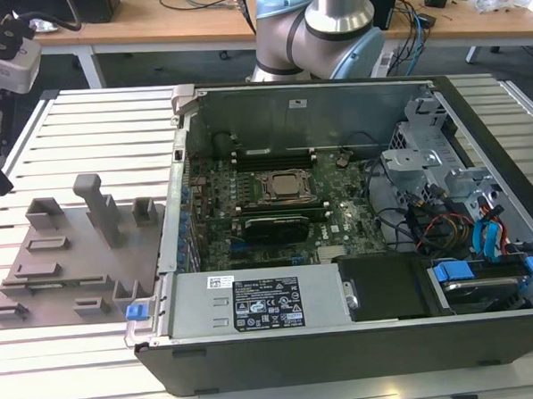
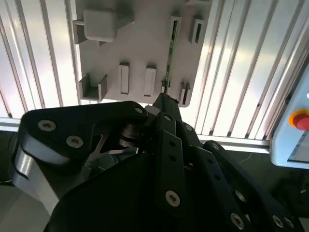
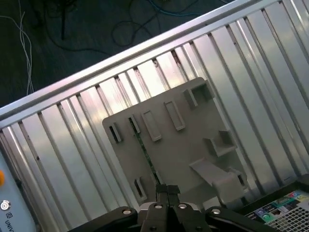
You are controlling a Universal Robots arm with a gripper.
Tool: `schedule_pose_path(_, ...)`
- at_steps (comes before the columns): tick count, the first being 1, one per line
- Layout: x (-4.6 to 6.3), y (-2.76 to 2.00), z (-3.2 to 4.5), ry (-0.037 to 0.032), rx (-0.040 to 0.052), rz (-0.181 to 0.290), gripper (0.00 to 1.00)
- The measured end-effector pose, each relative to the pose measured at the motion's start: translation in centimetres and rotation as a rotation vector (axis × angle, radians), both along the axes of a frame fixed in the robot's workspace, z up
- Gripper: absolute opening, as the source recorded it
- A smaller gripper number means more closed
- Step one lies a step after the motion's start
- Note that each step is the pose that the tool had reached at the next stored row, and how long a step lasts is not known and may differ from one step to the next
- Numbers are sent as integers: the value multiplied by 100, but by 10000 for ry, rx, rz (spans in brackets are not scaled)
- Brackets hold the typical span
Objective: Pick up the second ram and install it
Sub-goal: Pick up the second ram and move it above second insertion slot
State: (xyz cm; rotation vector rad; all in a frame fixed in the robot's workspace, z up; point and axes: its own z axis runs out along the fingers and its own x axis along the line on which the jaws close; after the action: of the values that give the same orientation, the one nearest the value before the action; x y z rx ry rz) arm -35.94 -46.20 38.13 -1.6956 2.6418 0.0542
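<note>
Second ram (image 2: 169,53), a slim green circuit-board stick, is sitting edge-up in the grey plastic holder tray (image 2: 140,43); the black gripper (image 3: 167,188) is hovering above that tray, fingers (image 3: 173,189) pressed together.

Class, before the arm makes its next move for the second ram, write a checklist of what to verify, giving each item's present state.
1. The ram stands on edge in the tray: ok.
2. The gripper is over the tray, by one end of the ram, in both wrist views: ok.
3. The gripper touches the ram: not yet.
4. The case is open, with the board exposed: ok.
5. A free ram slot on the board: cannot tell.
</note>
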Motion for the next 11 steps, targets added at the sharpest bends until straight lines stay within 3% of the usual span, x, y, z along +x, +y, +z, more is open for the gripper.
schedule_pose_path(5,0,0,0,1,0,1441,10)
schedule_pose_path(11,0,0,0,1,0,2469,10)
